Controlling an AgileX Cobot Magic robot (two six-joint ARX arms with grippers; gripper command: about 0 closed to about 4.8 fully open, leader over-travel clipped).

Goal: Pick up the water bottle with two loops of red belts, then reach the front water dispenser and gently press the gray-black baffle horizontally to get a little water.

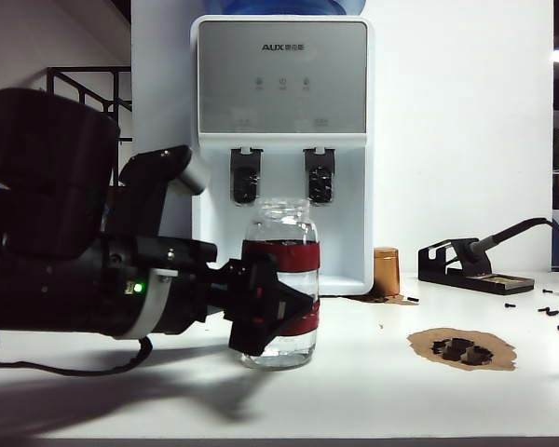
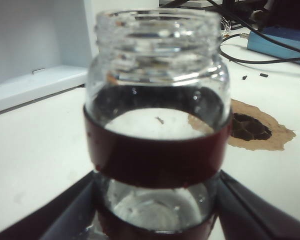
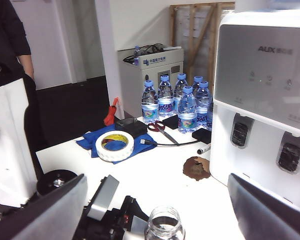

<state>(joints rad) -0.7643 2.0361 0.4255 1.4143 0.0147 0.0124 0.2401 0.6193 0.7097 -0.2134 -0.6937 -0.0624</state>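
While the water bottle (image 1: 280, 279) stands upright on the table (image 1: 373, 391) in front of the water dispenser (image 1: 281, 140), the left gripper (image 1: 278, 317) has its dark fingers (image 2: 65, 215) either side of the lower red band; they already pinch the glass. A low grip could let the smooth jar tip or slip when lifted. The right gripper (image 3: 155, 210) hovers well above with its fingers spread wide, holding nothing. Pushing a tap's baffle (image 1: 246, 177) too hard could spill water.
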